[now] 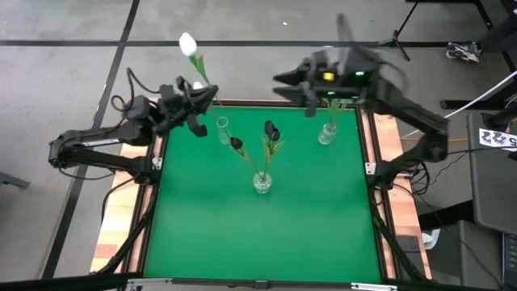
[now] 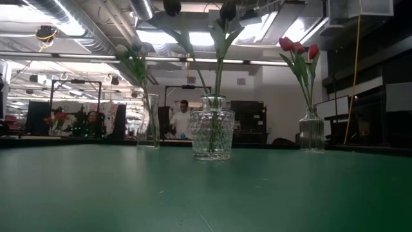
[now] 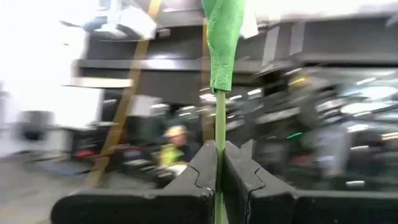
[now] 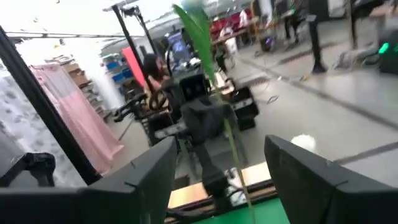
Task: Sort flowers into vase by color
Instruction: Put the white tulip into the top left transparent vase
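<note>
Green bench (image 1: 258,234), busy workshop behind; left claw (image 1: 196,99) clamps white tulip (image 1: 188,44) at 11 o'clock; right claw (image 1: 311,90) apart at 1.

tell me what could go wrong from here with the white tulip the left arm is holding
The left gripper pinches the white tulip low on its thin stem, bud high above, so the stem could swing or slip on the way down.

The narrow vase nearby has a small mouth; a misaimed stem could miss it or tip the vase.

The right gripper, open, is close to the red tulips' vase and could snag their stems as it moves off.
</note>
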